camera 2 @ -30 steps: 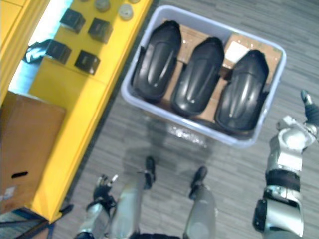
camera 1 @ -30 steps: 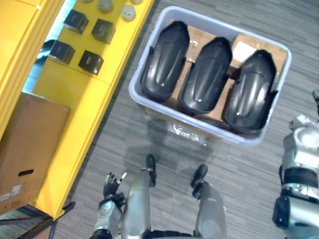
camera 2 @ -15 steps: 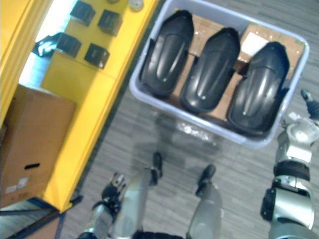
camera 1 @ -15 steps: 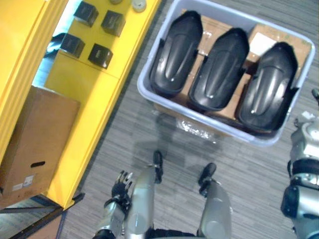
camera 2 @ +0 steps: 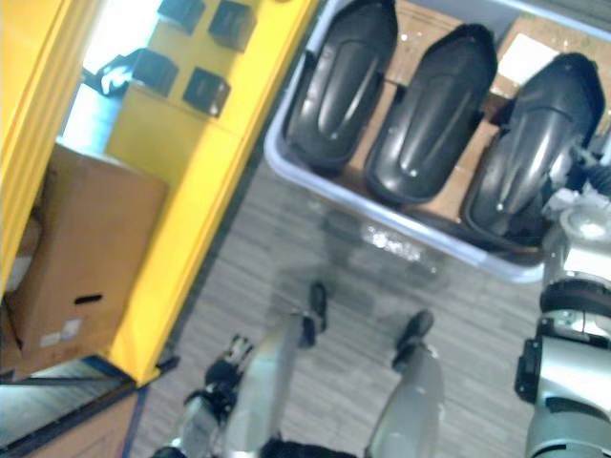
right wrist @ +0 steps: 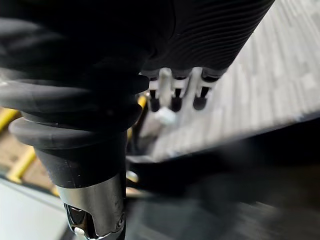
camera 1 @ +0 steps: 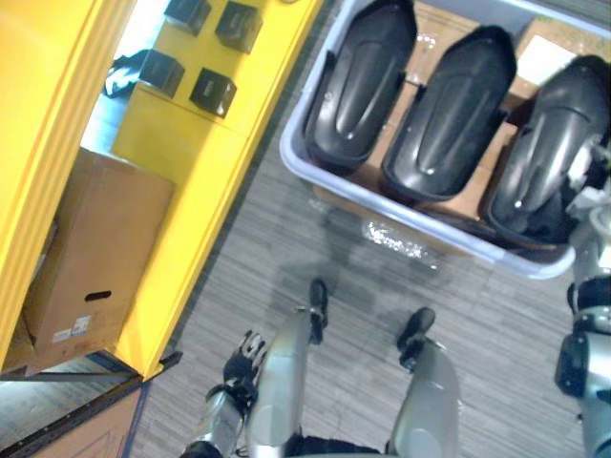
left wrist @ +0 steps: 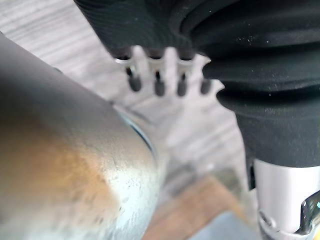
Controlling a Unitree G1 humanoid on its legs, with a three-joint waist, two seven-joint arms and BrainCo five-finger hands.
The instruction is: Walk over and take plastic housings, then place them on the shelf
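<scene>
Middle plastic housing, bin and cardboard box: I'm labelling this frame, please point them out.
middle plastic housing (camera 1: 449, 114): left eye view, its glossy top.
bin (camera 1: 496, 250): left eye view, its near rim.
cardboard box (camera 1: 95, 248): left eye view, its top face.

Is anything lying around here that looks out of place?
Mostly tidy: the housings lie side by side in the bin. One oddity is a shiny, crumpled-looking patch on the floor just beside the bin, perhaps clear wrap; I cannot tell.
</scene>
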